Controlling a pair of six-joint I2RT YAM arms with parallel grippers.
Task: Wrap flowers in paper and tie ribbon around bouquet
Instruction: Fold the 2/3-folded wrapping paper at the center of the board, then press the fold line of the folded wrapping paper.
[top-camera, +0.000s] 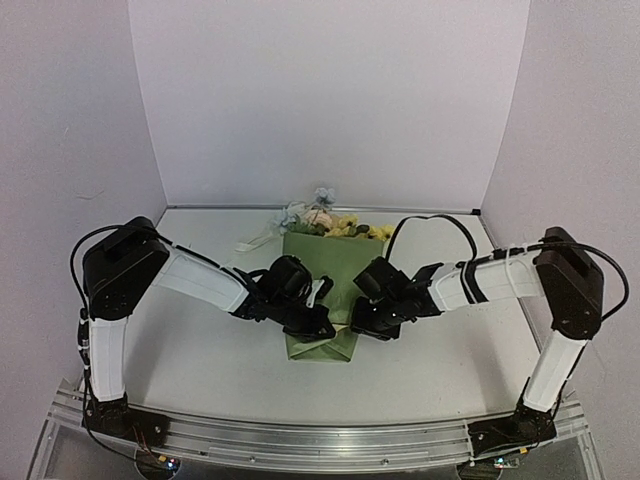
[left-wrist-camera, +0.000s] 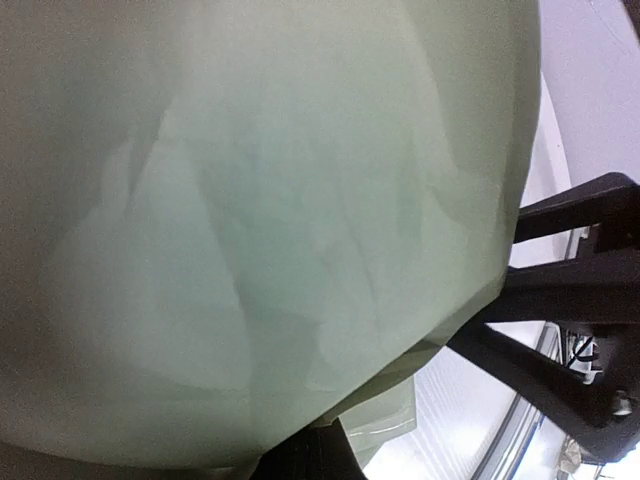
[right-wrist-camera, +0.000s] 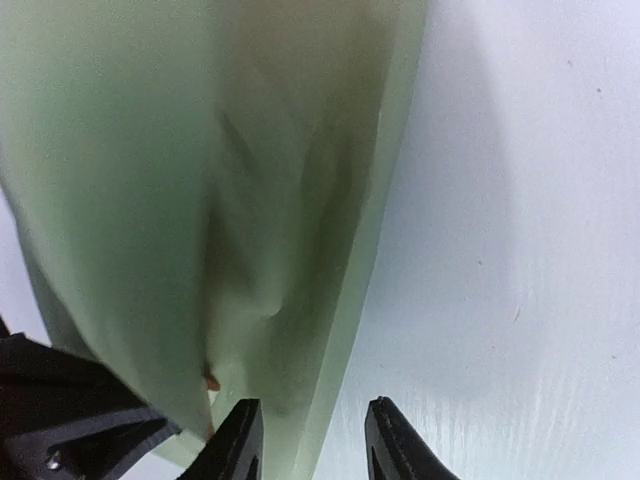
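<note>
The olive-green paper (top-camera: 335, 262) lies folded into a long wrap in the middle of the table, with the flowers (top-camera: 325, 222) sticking out of its far end. A cream ribbon (top-camera: 254, 241) lies on the table left of the blooms. My left gripper (top-camera: 322, 325) is at the wrap's near left part, shut on the paper (left-wrist-camera: 260, 220), which fills the left wrist view; only one dark finger (left-wrist-camera: 310, 455) shows. My right gripper (right-wrist-camera: 312, 440) stands open at the wrap's near right edge, and the edge of the paper (right-wrist-camera: 200, 180) runs between its fingers.
The white table (top-camera: 200, 350) is enclosed by pale walls at the back and on both sides. A metal rail (top-camera: 320, 440) carries the arm bases at the near edge. Both arms reach inward and meet close together at the wrap's near end.
</note>
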